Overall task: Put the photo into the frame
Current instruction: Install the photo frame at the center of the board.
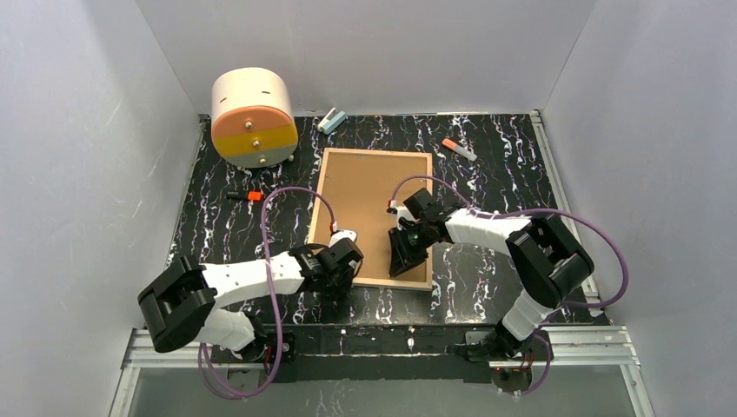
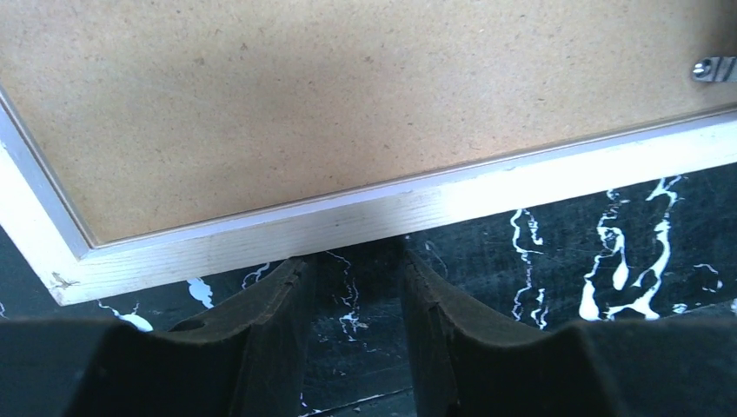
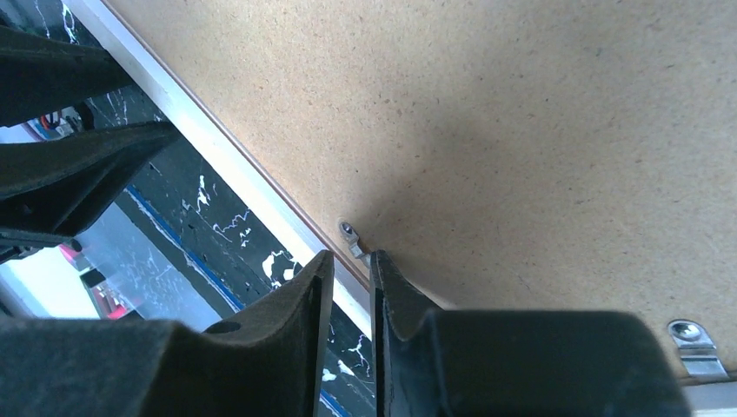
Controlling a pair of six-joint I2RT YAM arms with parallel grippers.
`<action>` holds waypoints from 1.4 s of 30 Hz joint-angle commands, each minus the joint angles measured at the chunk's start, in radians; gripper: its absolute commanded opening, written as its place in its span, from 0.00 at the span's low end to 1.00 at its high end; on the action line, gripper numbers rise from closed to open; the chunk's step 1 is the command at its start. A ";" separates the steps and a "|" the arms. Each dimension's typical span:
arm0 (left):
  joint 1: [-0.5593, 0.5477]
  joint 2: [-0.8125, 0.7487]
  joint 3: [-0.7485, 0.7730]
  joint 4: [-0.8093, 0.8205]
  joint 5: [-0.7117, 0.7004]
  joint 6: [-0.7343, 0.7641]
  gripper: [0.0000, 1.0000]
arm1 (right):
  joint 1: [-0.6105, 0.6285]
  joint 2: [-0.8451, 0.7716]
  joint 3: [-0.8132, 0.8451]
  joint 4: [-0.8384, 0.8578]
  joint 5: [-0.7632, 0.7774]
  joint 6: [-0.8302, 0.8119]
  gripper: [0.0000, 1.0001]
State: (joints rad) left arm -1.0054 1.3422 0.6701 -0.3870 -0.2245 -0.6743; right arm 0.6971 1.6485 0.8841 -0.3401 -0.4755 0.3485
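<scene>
The frame (image 2: 365, 215) lies face down in the middle of the black, white-veined worktop (image 1: 495, 187). Its long sides run from near to far and its near short side is closest to the arms. The brown backing board (image 1: 365, 195) sits inside the light wooden rim and fills it.

The left gripper (image 1: 341, 271) is at the frame's near-left corner, low over the worktop. In the left wrist view its two dark fingers (image 2: 278, 304) point at the outer face of the near rim. The tips are just at the wood, though contact cannot be made out. Its jaws stand apart, with only bare worktop between them.

The right gripper (image 1: 404, 261) reaches over the near part of the board, towards the near-right corner. In its wrist view the jaws are only a narrow slit apart. A small metal tab (image 3: 353, 241), screwed to the board beside the rim, sits at the mouth of that slit. Whether the jaws pinch it cannot be told. A second metal clip (image 3: 691, 343) sits at the adjacent edge.

A round cream drum (image 1: 252, 117) with orange and yellow bands stands at the far-left corner. A small pale-blue item (image 1: 332, 120) lies by the far edge. An orange-capped marker (image 1: 458, 149) lies towards the far right, and a small black and orange piece (image 1: 246, 196) lies left of the frame.
</scene>
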 commanded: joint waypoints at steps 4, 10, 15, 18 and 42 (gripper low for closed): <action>-0.001 -0.041 -0.048 0.028 -0.075 -0.021 0.38 | 0.021 0.019 -0.018 0.013 -0.033 -0.006 0.31; -0.002 -0.039 -0.054 0.040 -0.060 -0.011 0.38 | 0.040 0.026 -0.017 0.025 -0.047 -0.001 0.28; -0.001 -0.040 -0.056 0.050 -0.053 -0.005 0.38 | 0.048 0.030 -0.019 0.043 -0.081 -0.003 0.27; -0.001 -0.026 -0.053 0.064 -0.046 -0.001 0.38 | 0.050 0.030 -0.018 0.045 -0.086 -0.004 0.29; -0.001 0.009 -0.005 0.069 -0.042 0.057 0.38 | 0.050 0.088 0.029 0.040 -0.103 -0.049 0.28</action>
State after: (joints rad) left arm -1.0061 1.3235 0.6365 -0.3405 -0.2436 -0.6529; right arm 0.7399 1.6886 0.8978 -0.2935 -0.5278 0.3508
